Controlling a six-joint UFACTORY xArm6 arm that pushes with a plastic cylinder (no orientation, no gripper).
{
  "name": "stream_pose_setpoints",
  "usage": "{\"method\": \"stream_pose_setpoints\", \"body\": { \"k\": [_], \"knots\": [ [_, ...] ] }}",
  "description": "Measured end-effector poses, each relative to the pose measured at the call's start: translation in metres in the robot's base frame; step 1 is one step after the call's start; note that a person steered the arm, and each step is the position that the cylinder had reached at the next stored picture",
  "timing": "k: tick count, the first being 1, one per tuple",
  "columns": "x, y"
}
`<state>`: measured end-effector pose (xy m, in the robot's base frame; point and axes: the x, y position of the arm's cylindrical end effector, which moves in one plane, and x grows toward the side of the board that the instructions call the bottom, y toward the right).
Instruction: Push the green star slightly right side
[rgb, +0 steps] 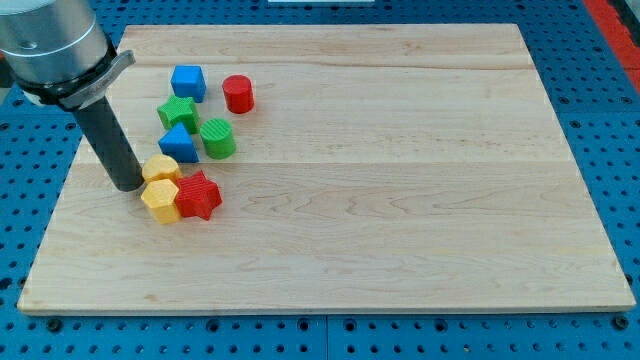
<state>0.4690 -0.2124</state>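
While our tip (127, 184) touches the yellow blocks (161, 190) at view's left, the green star (177, 112) sits above, apart. No jaws on this rig, so no state to tell.

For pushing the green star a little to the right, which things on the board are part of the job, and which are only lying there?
Part of the job:
green star
my tip, at the view's left of the yellow blocks, below-left of the star

Only lying there:
blue cube
red cylinder
green cylinder
blue triangular block
upper yellow block
lower yellow block
red star
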Motion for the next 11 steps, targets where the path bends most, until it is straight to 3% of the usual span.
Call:
{"method": "stream_pose_setpoints", "body": {
  "k": [2, 4, 7, 11],
  "knots": [
    [-0.013, 0.013],
    [-0.059, 0.001],
    [-0.092, 0.001],
    [-0.100, 0.013]
  ]
}}
